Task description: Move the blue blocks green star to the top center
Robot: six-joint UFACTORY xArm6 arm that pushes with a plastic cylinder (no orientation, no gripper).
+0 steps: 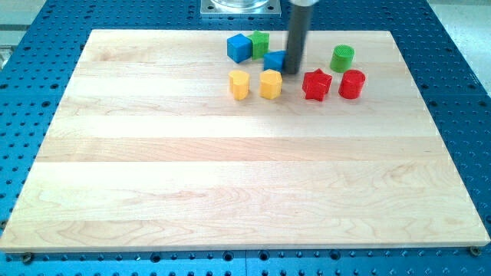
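Eight small blocks sit near the view's top of the wooden surface [230, 169]. My tip [294, 71] stands against the right side of a blue block [273, 60], whose shape is partly hidden by the rod. Just up and left of that block is the green star [260, 42], and touching the star's left side is a blue cube [239, 47]. Below them lie two yellow blocks [240, 84] [270, 83], side by side but apart. To the view's right of my tip are a red star [316, 83] and a red cylinder [351, 83], with a green cylinder [342, 57] above them. The end effector is a plain rod and grips nothing.
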